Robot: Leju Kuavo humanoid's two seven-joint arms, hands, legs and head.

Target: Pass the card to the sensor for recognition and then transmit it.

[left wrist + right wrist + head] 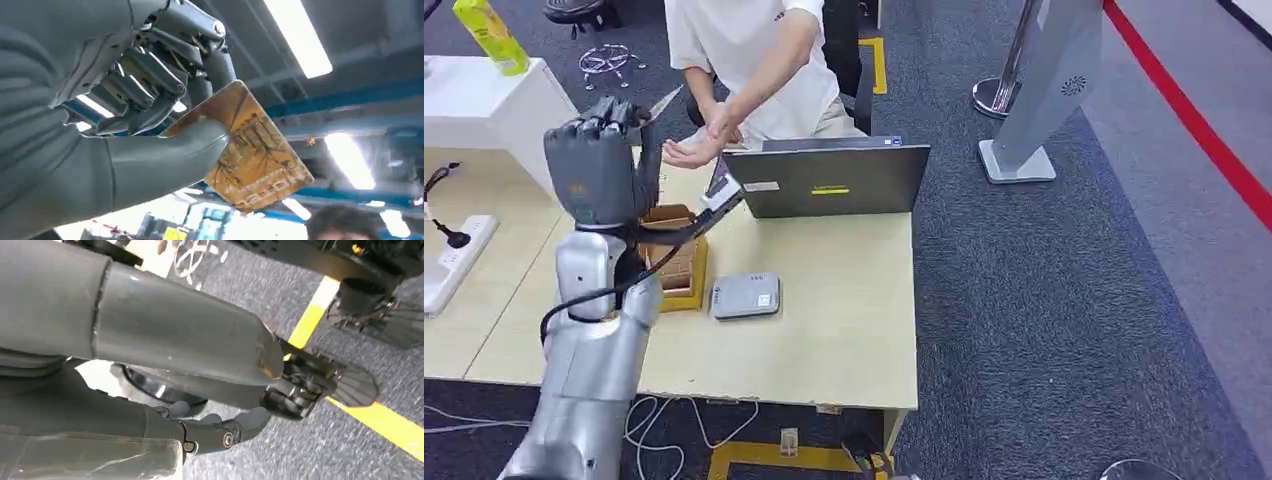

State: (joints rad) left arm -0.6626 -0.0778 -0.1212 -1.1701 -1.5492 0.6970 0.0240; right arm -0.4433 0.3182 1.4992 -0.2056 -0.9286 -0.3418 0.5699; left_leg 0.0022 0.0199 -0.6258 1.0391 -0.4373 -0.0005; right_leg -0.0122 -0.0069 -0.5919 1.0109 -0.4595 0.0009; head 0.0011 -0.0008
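While the left hand (150, 100) pinches the card (250, 150), the right hand's (225, 435) fingers hang empty, apart.

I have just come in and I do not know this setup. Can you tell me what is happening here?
The robot's left hand is raised above the table, holding a yellowish card between thumb and fingers. A person's hand is stretched out, palm up, just beyond it, beside the laptop. A grey card reader lies flat on the table beside a small wooden box. The right hand hangs over the carpet, holding nothing.
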